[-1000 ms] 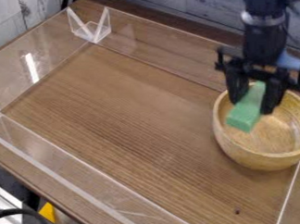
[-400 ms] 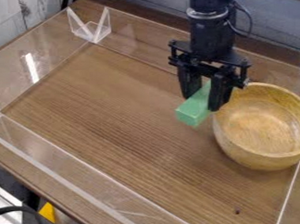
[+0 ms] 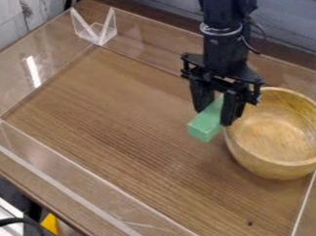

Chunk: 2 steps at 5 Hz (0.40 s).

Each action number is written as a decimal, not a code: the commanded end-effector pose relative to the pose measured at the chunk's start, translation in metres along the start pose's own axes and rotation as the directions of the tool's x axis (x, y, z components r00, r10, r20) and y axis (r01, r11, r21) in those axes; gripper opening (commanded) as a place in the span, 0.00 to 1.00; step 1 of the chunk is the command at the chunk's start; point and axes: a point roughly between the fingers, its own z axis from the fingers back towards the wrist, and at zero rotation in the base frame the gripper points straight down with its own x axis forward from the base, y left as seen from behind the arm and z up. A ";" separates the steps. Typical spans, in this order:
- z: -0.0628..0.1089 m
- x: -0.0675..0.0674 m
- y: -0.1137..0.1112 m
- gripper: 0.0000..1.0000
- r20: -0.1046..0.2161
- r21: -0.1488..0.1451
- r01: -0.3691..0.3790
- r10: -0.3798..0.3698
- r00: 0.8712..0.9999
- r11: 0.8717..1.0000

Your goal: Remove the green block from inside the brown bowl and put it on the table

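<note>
The green block (image 3: 207, 122) hangs tilted just left of the brown bowl (image 3: 279, 135), low over the table (image 3: 108, 112). My gripper (image 3: 218, 106) is shut on the green block's upper end, its black fingers (image 3: 198, 96) on either side of it. Whether the block's lower end touches the tabletop I cannot tell. The bowl is empty inside and sits at the right, with its rim close to the block.
Low clear plastic walls (image 3: 66, 187) edge the table on the left and front. A clear folded stand (image 3: 95, 26) sits at the back left. Bare tabletop stretches left of the block.
The gripper carried the green block up out of the bowl and leftward, then came down slightly beside the bowl. The bowl stayed put.
</note>
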 end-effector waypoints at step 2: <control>0.012 -0.002 0.009 0.00 0.034 0.002 -0.021 0.021 0.999 1.000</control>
